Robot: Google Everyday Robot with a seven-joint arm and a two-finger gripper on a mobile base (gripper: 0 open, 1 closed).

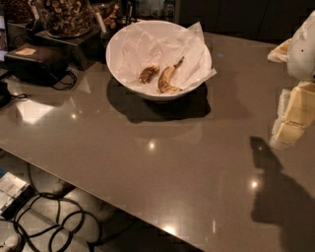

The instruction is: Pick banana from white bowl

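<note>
The white bowl [129, 74] stands at the back of the grey table, lined with crinkled white paper that sticks over its rim. Inside lies the banana [167, 78], small, curved, yellow blotched brown, its thin stem pointing up right. A shorter stubby brown piece [148, 73] lies just left of it. My gripper [291, 118] is at the right edge of the view, well right of the bowl and above the table, casting a dark shadow on the tabletop below it.
Black boxes [37, 61] and jars of nuts [64, 15] stand at the back left beside the bowl. Cables [54, 221] lie on the floor beyond the table's front-left edge. The glossy table [162, 162] stretches between bowl and gripper.
</note>
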